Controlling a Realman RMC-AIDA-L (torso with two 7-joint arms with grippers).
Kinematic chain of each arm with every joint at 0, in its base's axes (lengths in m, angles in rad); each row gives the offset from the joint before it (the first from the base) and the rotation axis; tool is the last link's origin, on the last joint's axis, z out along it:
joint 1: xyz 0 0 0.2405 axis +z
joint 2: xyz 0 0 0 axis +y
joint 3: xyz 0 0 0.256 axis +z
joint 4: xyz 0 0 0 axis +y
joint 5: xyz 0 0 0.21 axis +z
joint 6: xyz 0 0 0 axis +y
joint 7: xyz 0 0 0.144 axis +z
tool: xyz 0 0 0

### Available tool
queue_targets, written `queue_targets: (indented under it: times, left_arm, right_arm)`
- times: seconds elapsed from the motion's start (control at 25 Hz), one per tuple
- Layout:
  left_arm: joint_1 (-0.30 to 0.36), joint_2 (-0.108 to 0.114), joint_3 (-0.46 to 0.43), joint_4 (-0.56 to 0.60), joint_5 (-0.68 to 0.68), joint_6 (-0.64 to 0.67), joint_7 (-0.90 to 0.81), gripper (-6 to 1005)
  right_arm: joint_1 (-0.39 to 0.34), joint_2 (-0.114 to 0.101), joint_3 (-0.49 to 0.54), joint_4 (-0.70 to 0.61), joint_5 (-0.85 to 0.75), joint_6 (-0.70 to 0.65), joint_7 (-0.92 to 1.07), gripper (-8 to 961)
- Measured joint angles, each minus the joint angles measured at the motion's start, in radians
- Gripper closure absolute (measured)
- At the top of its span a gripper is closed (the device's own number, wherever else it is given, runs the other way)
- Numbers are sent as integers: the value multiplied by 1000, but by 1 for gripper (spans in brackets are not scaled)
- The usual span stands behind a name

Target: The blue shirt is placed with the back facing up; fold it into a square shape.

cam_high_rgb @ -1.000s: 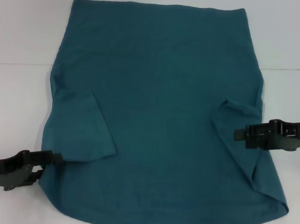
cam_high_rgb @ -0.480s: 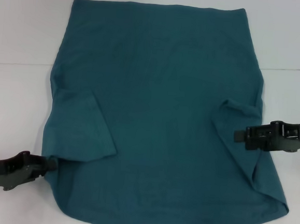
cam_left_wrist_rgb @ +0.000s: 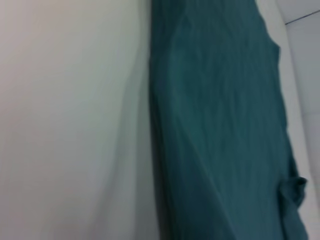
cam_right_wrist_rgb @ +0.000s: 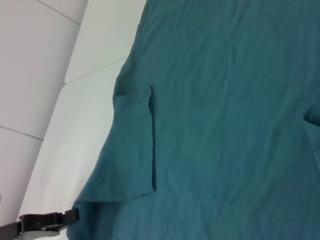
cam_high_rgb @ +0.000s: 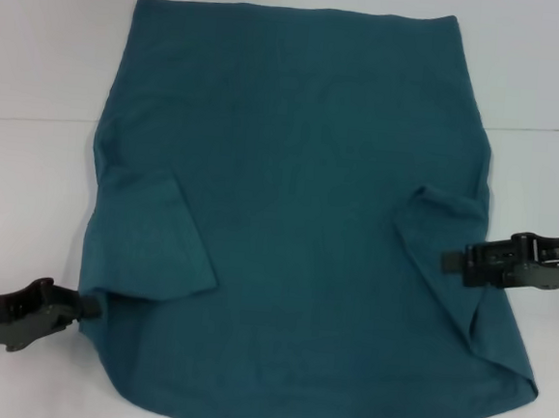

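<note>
fingers on both sides: left closed on the shirt, right part open and empty; left gripper (cam_high_rgb: pixel 86 302) and right gripper (cam_high_rgb: pixel 450 260) sit at the blue shirt (cam_high_rgb: pixel 290 200) edges, sleeves folded in, side fold judged next.

Bare table (cam_high_rgb: pixel 28 199) flanking blue shirt (cam_high_rgb: pixel 302 172)

The blue shirt (cam_high_rgb: pixel 308 221) is showing one plain dark teal-blue across its whole back, with no print or pattern; its folded-in sleeves are looking the same teal, only slightly shaded along their creases. The table (cam_high_rgb: pixel 40 55) under it is showing plain white, crossed by a thin grey seam line. The left gripper (cam_high_rgb: pixel 83 303) at the near left is appearing dull black, and the right gripper (cam_high_rgb: pixel 448 262) is appearing black too, carrying a small white label with dark characters.
</note>
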Motion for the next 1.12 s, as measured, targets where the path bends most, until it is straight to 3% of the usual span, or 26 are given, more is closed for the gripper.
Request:
queue_targets:
  times: [0.2, 0.28, 0.44, 0.64, 1.12]
  left_arm:
    - [8, 5, -2, 10, -12, 21, 4, 983]
    - [10, 6, -3, 11, -12, 17, 4, 983]
    - [10, 6, -3, 11, -12, 13, 5, 983]
    - [3, 6, -3, 10, -13, 8, 8, 983]
    - [7, 5, -3, 5, -14, -1, 8, 984]
  right_arm:
    - [-16, -34, -15, 0, -29, -23, 5, 328]
    - [-34, -62, -17, -6, -85, -35, 19, 328]
    - [-51, -73, -14, -30, -155, -35, 38, 328]
    - [-75, -63, -14, -54, -191, -29, 33, 328]
    - [-62, -6, -34, -65, -274, 12, 9, 328]
